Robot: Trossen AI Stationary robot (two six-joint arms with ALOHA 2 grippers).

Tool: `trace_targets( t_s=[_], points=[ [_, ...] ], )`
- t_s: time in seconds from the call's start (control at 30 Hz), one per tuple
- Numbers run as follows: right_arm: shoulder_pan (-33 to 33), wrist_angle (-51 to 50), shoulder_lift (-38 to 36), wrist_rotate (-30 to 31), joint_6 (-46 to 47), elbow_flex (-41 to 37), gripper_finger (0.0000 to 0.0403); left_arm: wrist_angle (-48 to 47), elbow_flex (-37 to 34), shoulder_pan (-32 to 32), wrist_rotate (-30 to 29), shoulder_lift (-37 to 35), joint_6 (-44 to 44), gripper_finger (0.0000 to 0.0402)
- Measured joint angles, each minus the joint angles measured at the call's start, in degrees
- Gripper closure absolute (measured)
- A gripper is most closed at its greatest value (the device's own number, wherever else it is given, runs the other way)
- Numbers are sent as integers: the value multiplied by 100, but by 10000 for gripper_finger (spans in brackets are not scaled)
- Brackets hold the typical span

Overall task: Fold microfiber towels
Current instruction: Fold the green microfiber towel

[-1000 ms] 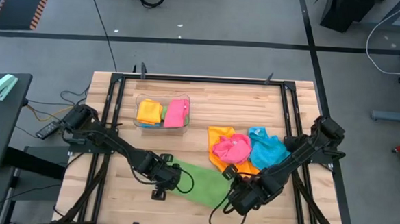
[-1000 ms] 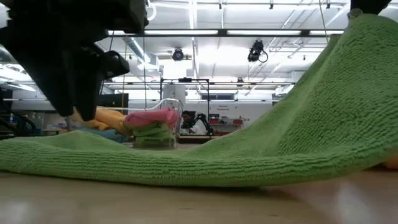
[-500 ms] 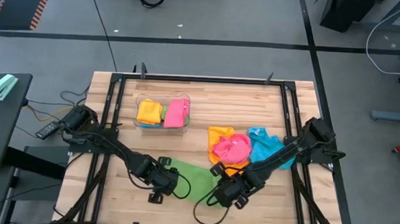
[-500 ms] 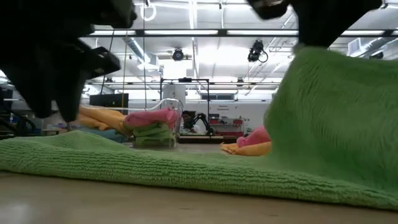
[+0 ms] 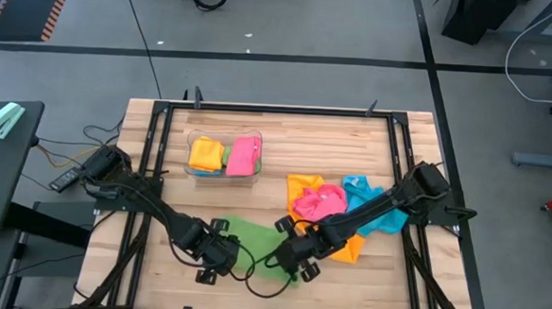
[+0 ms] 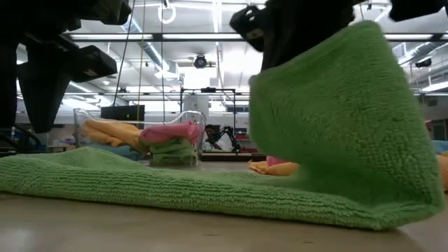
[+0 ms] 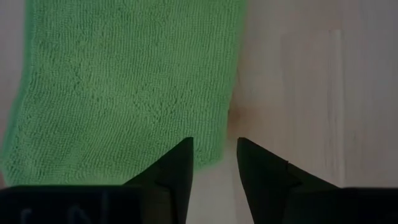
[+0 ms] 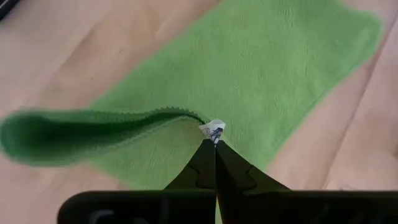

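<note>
While pinching a corner of the green towel (image 5: 255, 248) and its small white tag (image 8: 213, 130) between fully closed fingers, right gripper (image 5: 294, 260) hovering low over the wooden table (image 5: 286, 141), lifted edge of the cloth curling over the flat part just beneath and ahead of it; seen from table height, raised flap (image 6: 343, 119) hanging from the dark fingers, rest of the cloth lying flat on the boards; left gripper (image 5: 216, 257) just beside the opposite edge, fingers (image 7: 177, 171) slightly parted and gripping nothing, one tip over the towel's corner, the other over bare wood; well beyond both grippers, toward the far side, clear plastic bin (image 5: 225, 157) holding a folded orange-yellow towel (image 5: 206, 155) and a folded pink towel (image 5: 242, 156), a green one under the pink in the level view; near the right gripper, behind its forearm, loose heap of a pink towel (image 5: 319, 206), an orange towel (image 5: 304, 189) and a blue towel (image 5: 368, 207), touching one another.
</note>
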Motion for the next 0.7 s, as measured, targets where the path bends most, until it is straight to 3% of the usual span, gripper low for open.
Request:
trace_targets(
  t_s=[0.7],
  points=[
    [-357, 600, 588, -79, 379, -5, 402, 131, 0, 13, -1, 4, -6, 275]
  ],
)
